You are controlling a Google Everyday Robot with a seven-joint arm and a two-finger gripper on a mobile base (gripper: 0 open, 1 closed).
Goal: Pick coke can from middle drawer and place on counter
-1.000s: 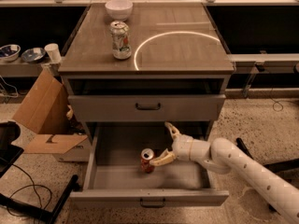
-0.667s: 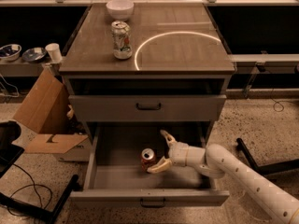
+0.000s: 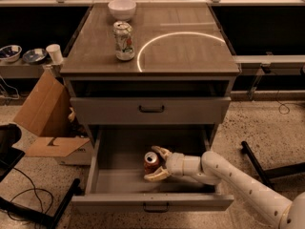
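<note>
coke can [image 3: 150,160]: small, red, silver top, standing upright on the drawer floor, about mid-width
middle drawer [image 3: 119,181]: grey, deep, pulled wide open, little dark handle on the front, lowest in the cabinet
counter [image 3: 190,51]: flat glossy grey-brown top, bright ring reflection
gripper [image 3: 151,164]: down inside the drawer, fingers spread either side of the can, contact hard to call

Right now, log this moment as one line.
gripper: open, straddling coke can | coke can: upright in middle drawer | counter: not yet reached
</note>
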